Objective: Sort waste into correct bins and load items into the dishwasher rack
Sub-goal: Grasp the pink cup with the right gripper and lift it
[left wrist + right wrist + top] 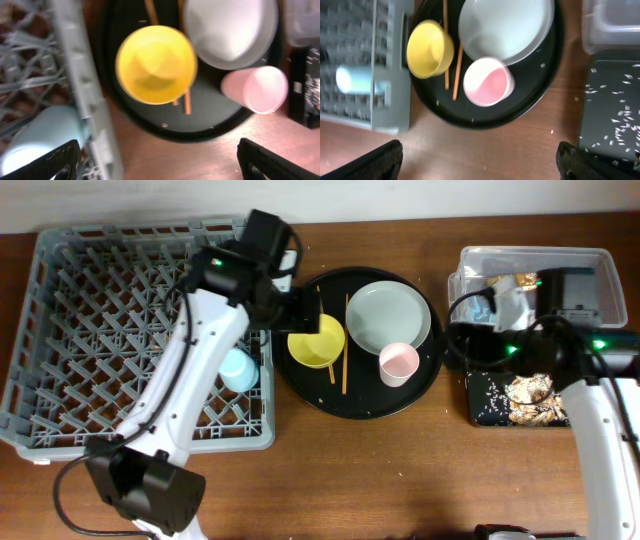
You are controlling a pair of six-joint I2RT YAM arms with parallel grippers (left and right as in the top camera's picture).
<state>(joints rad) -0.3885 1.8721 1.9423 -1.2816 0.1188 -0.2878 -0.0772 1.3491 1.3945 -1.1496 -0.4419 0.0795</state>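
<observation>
The yellow bowl (316, 340), grey-green plate (388, 317), pink cup (398, 364) and two chopsticks (345, 355) lie on a round black tray (425, 385). The blue cup (238, 370) lies in the grey rack (60, 330). My left gripper (298, 308) is open and empty over the tray's left edge, above the bowl (156, 64). My right gripper (462, 332) is open and empty between the round tray and the bins. The clear tub (590, 260) holds the wrapper (522, 280) and tissue (508, 298). The shallow black tray (482, 408) holds food scraps (530, 392) and rice.
The rack wall (85, 100) stands close to the left of the round tray. Loose rice grains lie on the table by the black bin (610, 100). The clear tub (610, 25) sits behind it. Bare wood runs along the front.
</observation>
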